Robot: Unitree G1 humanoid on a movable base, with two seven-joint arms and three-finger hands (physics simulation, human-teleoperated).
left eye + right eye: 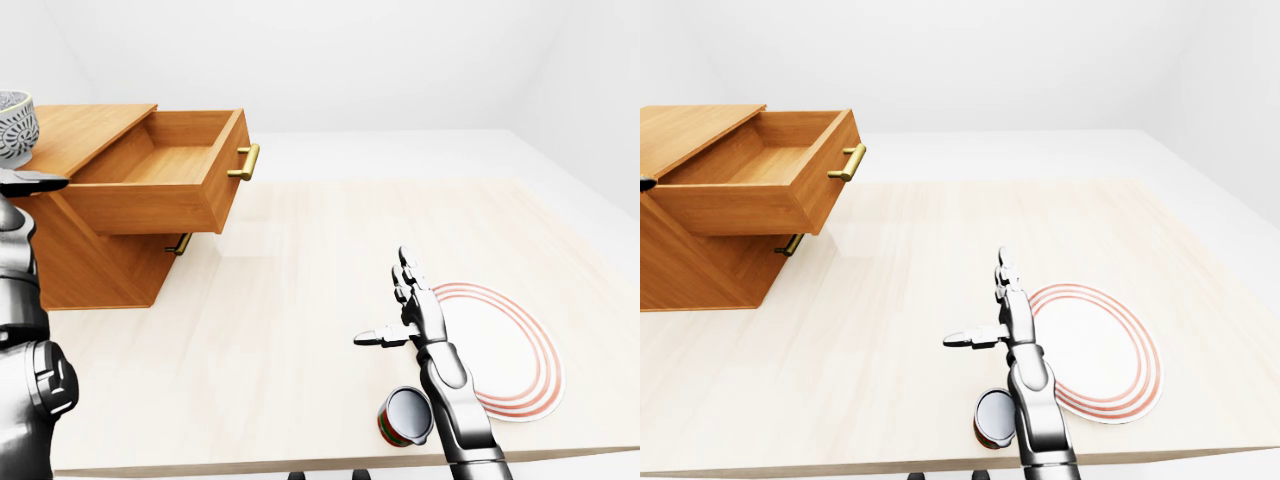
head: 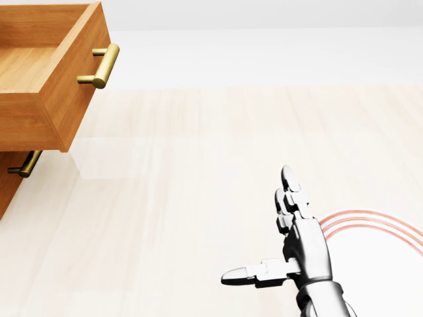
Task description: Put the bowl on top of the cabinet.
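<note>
Left-eye view shows the most: the patterned bowl (image 1: 12,128) is at the far left edge, directly above the left hand (image 1: 25,185) and over the near corner of the cabinet (image 1: 95,125). Only one dark finger and the wrist of that hand show under the bowl, so I cannot tell whether it grips the bowl or merely stands under it, nor whether the bowl's base already rests on the wood. The right hand (image 1: 420,318) is spread open and empty, fingers up and thumb out to its left, hovering over the table (image 1: 280,300). A ringed plate (image 1: 515,350) lies just to its right and a small can (image 1: 405,416) below it by the forearm. The open drawer (image 1: 170,170) juts out well away, up and to its left. The main risk, as I judge it, is letting go with the bowl so close to the cabinet's corner: it could tip off the edge or drop into the drawer. A careless pull-back of the right arm could also knock the can.
</note>
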